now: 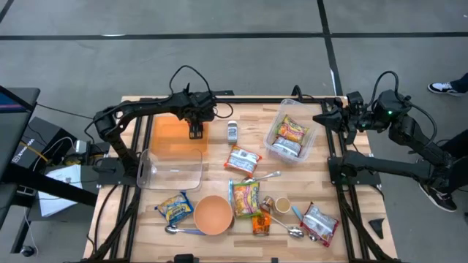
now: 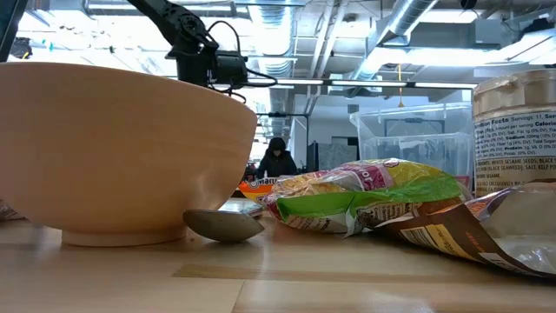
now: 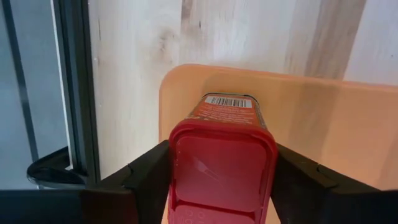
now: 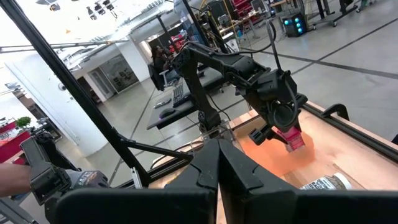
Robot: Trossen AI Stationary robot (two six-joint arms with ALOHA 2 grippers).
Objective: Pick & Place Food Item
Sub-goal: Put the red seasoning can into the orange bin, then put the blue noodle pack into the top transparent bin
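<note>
A small tin with a red lid (image 3: pixel 222 165) and a barcode on its far end (image 3: pixel 229 101) is between the fingers of my left gripper (image 1: pixel 196 130), over an orange board (image 1: pixel 175 135) at the table's far left. The right wrist view shows the same tin (image 4: pixel 291 138) just above the board (image 4: pixel 273 155). My right gripper (image 4: pixel 217 158) is shut on nothing and waits level at the table's far right (image 1: pixel 327 117). My left gripper pinches the tin at its red lid end (image 3: pixel 177 168), one finger (image 3: pixel 146 177) on each of two opposite sides. The fingers come steeply from above. The tin hangs with its barcode end toward the orange board; whether that end touches the board I cannot tell.
A clear tub (image 1: pixel 170 169) lies near the board, and a clear bin with snack packets (image 1: pixel 291 139) stands at the far right. A jar (image 1: pixel 232 131), loose packets (image 1: pixel 243 159), spoons and a tan bowl (image 1: pixel 213 214) fill the middle and near side.
</note>
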